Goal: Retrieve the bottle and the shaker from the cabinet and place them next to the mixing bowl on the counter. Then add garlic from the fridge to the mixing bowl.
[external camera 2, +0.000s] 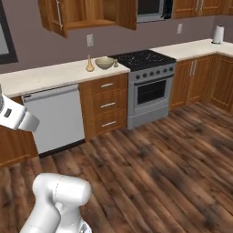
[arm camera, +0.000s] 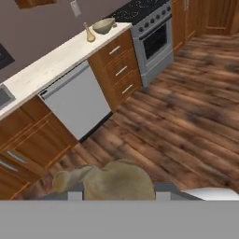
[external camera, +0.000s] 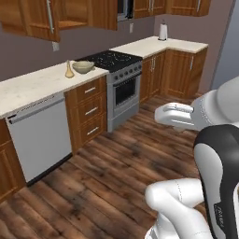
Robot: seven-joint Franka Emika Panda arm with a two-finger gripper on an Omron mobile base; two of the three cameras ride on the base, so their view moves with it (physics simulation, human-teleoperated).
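The gripper point(arm camera: 119, 193) is clamped narrowly on a knobbly tan garlic bulb point(arm camera: 112, 179), which bulges up at the bottom of the hand view above the dark wooden plank floor point(arm camera: 186, 116). Across the room, the pale green mixing bowl point(external camera: 83, 67) sits on the cream stone worktop point(external camera: 32, 84) just left of the black-topped steel stove point(external camera: 119, 77), with a slim tan bottle point(external camera: 69, 70) standing just beside it on its left. A small tan shaker point(external camera 2: 115, 63) stands close on the bowl's stove side.
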